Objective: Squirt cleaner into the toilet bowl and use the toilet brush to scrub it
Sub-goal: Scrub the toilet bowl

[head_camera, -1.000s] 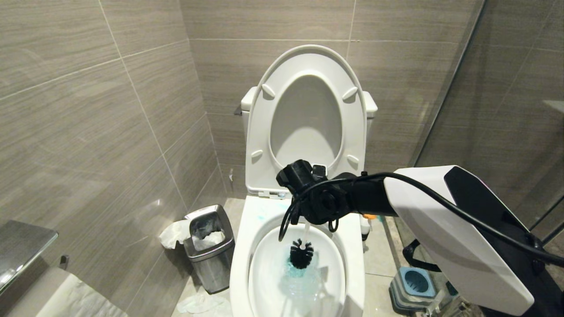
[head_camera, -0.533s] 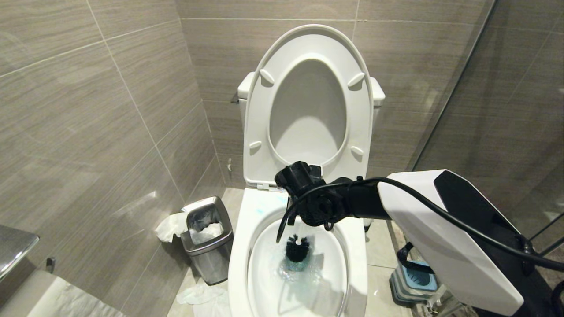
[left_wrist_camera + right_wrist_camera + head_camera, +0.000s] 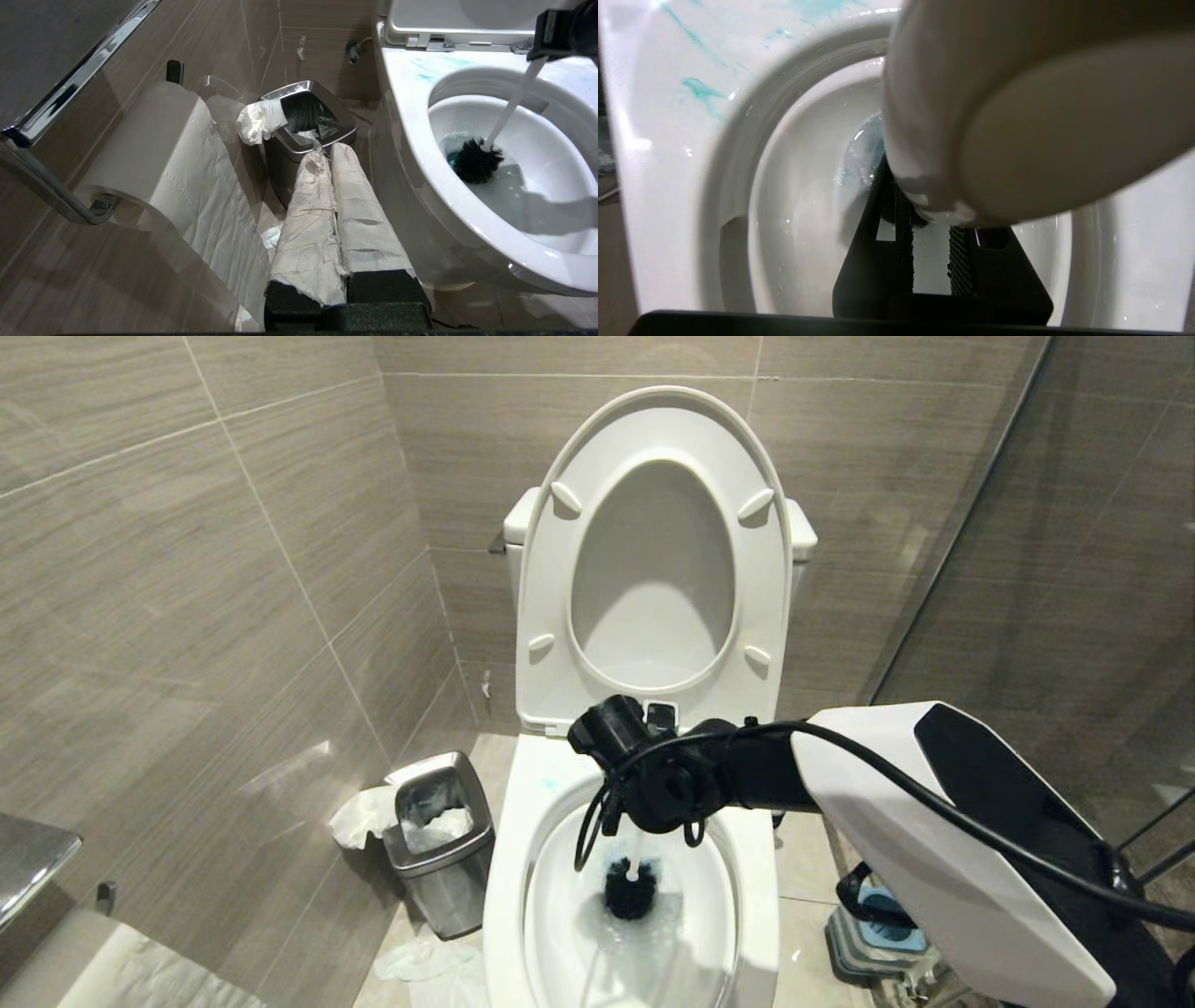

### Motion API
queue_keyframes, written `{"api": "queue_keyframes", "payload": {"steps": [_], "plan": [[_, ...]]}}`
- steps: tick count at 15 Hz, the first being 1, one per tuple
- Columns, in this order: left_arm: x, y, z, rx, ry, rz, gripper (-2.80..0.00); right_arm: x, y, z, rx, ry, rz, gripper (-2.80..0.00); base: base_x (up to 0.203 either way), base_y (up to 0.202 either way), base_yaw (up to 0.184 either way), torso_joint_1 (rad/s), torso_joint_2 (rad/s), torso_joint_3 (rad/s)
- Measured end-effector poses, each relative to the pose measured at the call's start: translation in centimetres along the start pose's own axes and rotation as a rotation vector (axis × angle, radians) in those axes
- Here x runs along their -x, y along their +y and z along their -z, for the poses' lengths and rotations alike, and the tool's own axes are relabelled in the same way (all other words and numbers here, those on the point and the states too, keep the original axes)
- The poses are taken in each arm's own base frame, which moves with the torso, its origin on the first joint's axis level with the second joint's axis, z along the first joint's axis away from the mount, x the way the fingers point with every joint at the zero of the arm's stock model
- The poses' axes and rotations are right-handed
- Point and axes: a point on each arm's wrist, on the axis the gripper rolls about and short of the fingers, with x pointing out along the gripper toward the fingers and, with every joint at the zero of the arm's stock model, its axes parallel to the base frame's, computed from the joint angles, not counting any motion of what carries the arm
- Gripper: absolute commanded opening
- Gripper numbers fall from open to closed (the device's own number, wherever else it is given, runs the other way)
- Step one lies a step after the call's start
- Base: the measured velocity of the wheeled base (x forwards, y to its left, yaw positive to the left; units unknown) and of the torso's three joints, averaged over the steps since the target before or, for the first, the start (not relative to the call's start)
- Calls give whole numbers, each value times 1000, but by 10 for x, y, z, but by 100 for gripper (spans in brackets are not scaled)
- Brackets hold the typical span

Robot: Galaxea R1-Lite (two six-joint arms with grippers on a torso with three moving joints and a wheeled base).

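- Right gripper (image 3: 644, 803): over the back half of the toilet bowl (image 3: 504, 896), pointing down. Jaws nearly closed, clamped on the white handle of the toilet brush (image 3: 632, 889); in the right wrist view the knob end of the handle fills the frame just above the fingers (image 3: 903, 261).
- Toilet brush: handle slants down from the gripper into the basin; black bristle head sits in the water at the bottom of the bowl, touching the ceramic.
- Cleaner (image 3: 455, 156): blue-tinted water around the bristle head; pale blue smears on the flat rim behind the basin, near the hinges.
- Toilet seat (image 3: 653, 569) and lid: raised upright against the cistern.
- Left gripper (image 3: 334, 196): parked low beside the bowl, fingers wrapped in white paper, pressed together, holding nothing.
- Steel waste bin (image 3: 439, 854): on the floor left of the bowl, tissue hanging over its edge.
- Toilet paper roll (image 3: 154, 154): on a chrome wall holder, left.
- Brush holder (image 3: 882, 924): on the floor right of the bowl.
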Motion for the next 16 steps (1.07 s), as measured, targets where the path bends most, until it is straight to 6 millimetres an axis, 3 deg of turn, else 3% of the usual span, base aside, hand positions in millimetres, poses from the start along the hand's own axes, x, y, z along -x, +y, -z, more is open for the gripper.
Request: {"api": "queue_keyframes", "payload": {"steps": [4,7,10,13,16], "plan": [[0,0,0,-1,0,1,-280,-2,6,-1,-13,-26,-30,-280,0,0,0,0,0,0],[0,0,0,-1,0,1,-280,4,22,24,21,-3,-60,-280,0,0,0,0,0,0],[0,0,0,-3,0,1,-280,16,14,36,53,75,17,-280,0,0,0,0,0,0],[0,0,0,-2,0,1,-280,18,-3,16,23,60,106,-280,0,0,0,0,0,0],[0,0,0,-1,1,-1,-280,11,0,-6,-1,-34,46,-280,0,0,0,0,0,0]]}}
